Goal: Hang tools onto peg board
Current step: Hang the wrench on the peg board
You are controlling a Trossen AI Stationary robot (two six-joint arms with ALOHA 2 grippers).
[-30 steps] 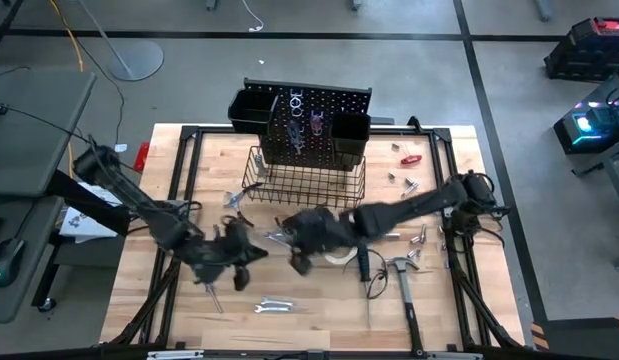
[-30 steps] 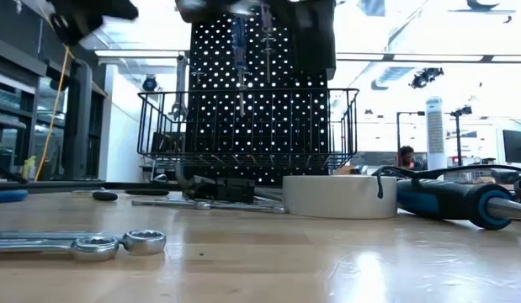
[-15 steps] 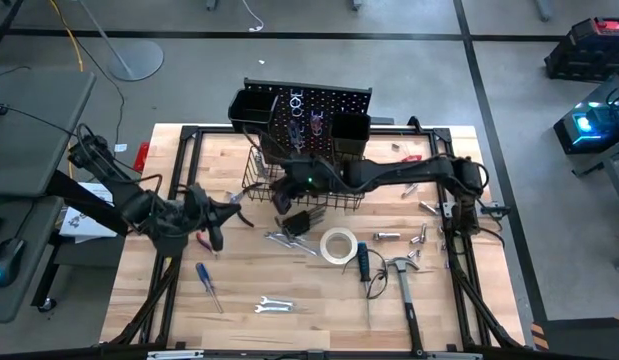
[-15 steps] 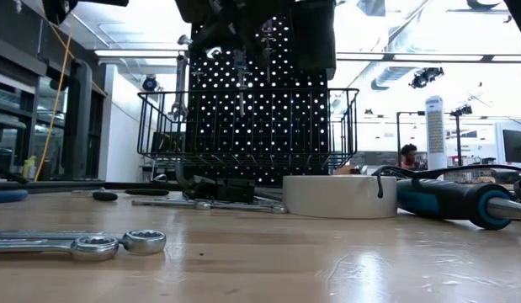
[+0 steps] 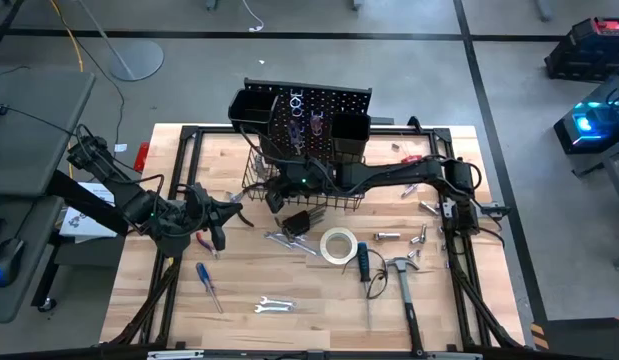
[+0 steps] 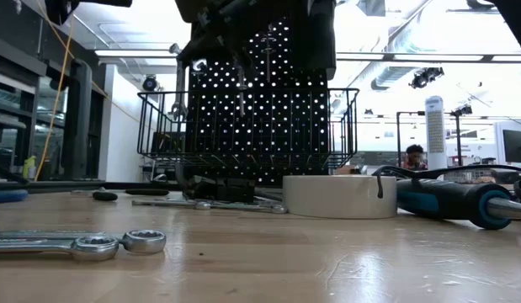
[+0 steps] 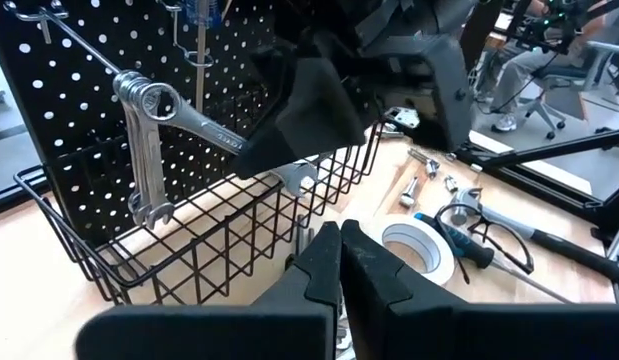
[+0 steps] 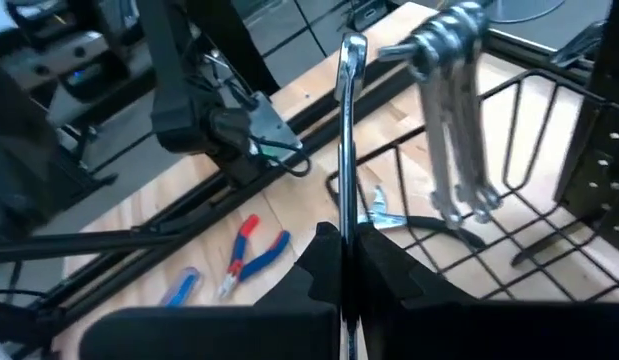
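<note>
Within the last second the right gripper point(image 5: 279, 190), clamped on a slim silver wrench point(image 8: 347, 150), had swung from mid-worktop up to the black perforated peg board point(image 5: 314, 120) at the rear edge, nearly hanging it, while the empty, closed left gripper point(image 5: 229, 207) had drawn back leftward.

The peg board point(image 5: 314, 120) stands at the upper centre of the desk point(image 5: 289, 330), with the wire basket point(image 5: 339, 185) before it. Below the basket lies the tape roll point(image 5: 338, 245), the hammer point(image 5: 402, 275) to its right, a screwdriver point(image 5: 208, 286) at lower left.
</note>
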